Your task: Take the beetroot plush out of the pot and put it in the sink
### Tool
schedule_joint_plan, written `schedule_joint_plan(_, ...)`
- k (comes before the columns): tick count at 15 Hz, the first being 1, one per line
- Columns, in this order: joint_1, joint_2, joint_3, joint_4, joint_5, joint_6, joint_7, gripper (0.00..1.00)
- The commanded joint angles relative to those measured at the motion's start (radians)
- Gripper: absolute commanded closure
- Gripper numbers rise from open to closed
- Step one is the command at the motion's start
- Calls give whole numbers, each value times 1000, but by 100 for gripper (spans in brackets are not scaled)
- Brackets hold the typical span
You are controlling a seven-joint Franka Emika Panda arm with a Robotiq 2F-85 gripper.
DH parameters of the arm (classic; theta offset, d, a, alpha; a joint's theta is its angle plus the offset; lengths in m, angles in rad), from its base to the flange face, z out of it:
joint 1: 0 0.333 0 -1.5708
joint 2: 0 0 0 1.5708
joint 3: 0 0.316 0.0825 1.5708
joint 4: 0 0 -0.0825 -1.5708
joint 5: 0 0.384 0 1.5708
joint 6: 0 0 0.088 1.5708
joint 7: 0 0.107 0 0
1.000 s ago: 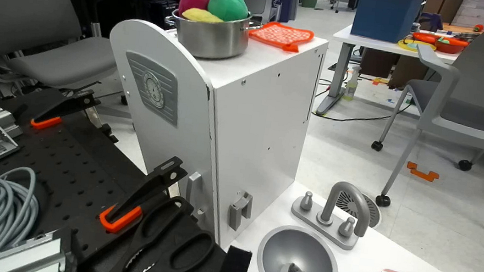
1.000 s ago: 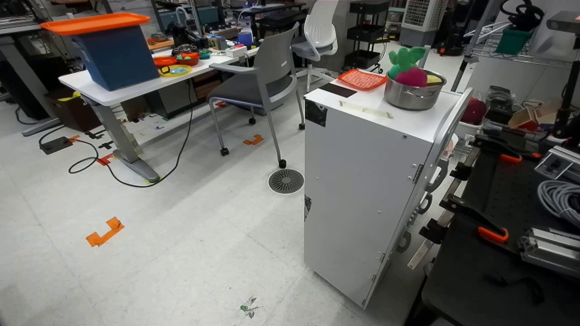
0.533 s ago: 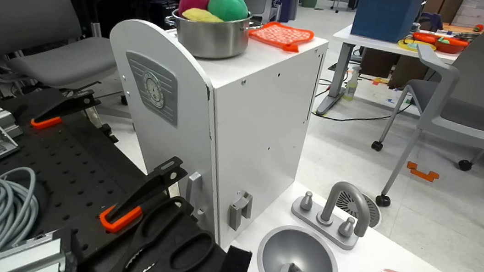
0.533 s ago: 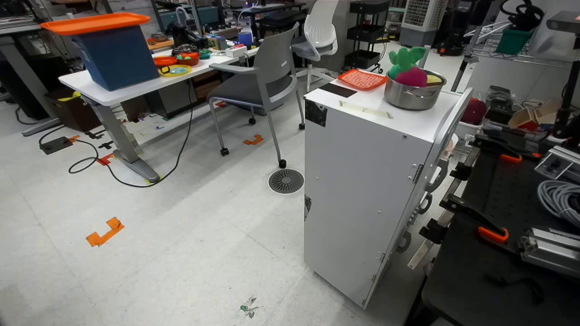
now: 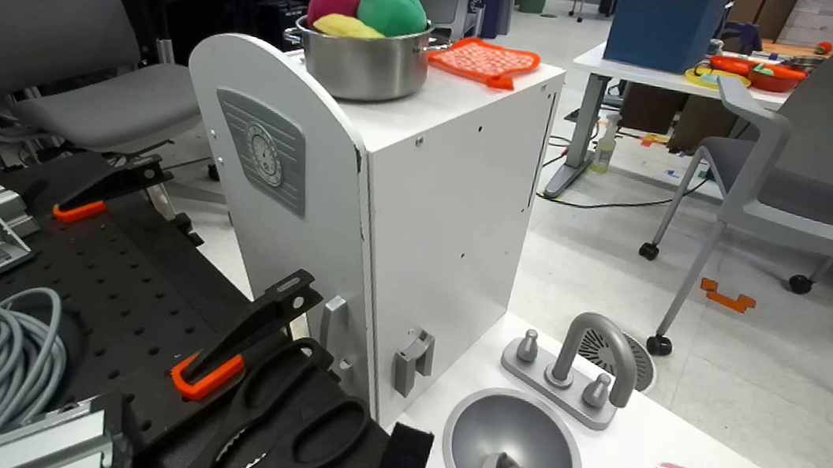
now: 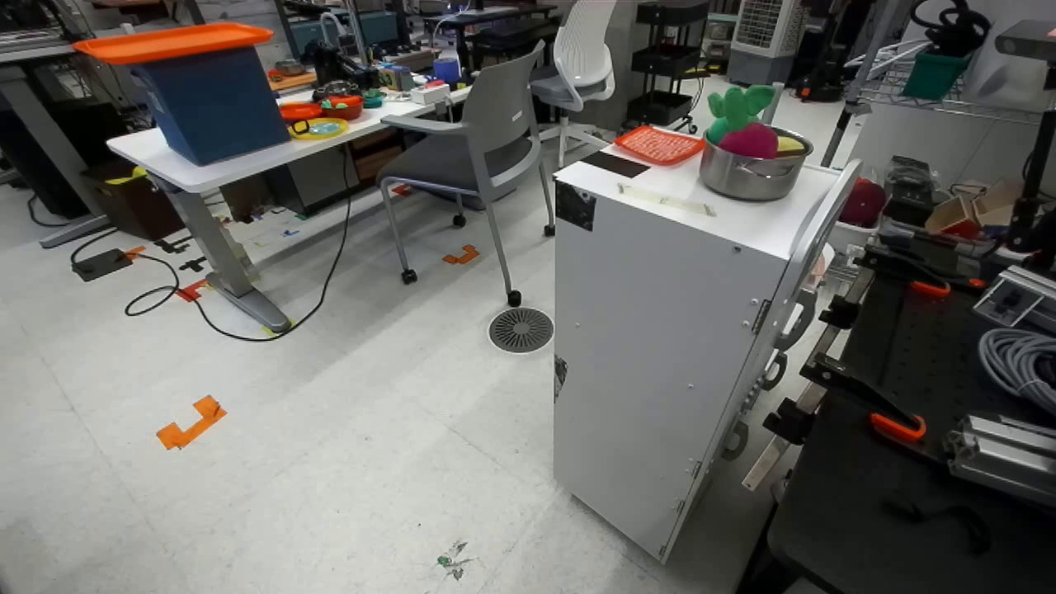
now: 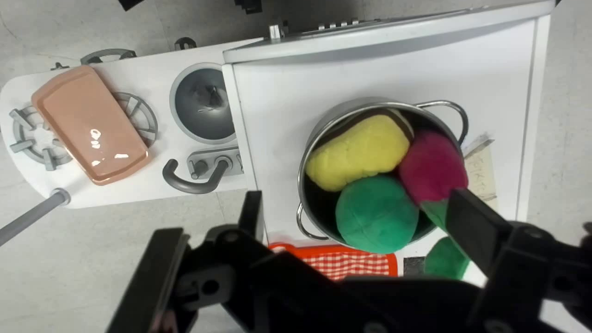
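Apparently, nothing is completed yet: the beetroot plush (image 7: 432,163) is contained in the metal pot (image 5: 367,66), the gripper (image 7: 360,212) is spread wide, and the whole transfer to the sink (image 5: 473,433) is left.

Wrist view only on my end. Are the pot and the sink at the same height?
Observer: No. In an exterior view the pot stands on top of the white play-kitchen cabinet, well above the sink.
Operator: Does the beetroot plush poke up out of the pot?
Observer: Yes. In both exterior views its leafy green top rises clearly above the pot.
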Motion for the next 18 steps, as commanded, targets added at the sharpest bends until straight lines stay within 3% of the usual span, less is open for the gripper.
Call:
schedule_joint_plan(1, -2, 67, 17, 56, -38, 39, 51, 0)
schedule_joint_plan(7, 0, 184, 13, 143, -90, 50, 174, 0)
schedule_joint_plan(12, 12, 239, 13, 189, -15, 44, 219, 0)
schedule_joint_plan(18, 40, 208, 37, 178, 111, 78, 223, 0)
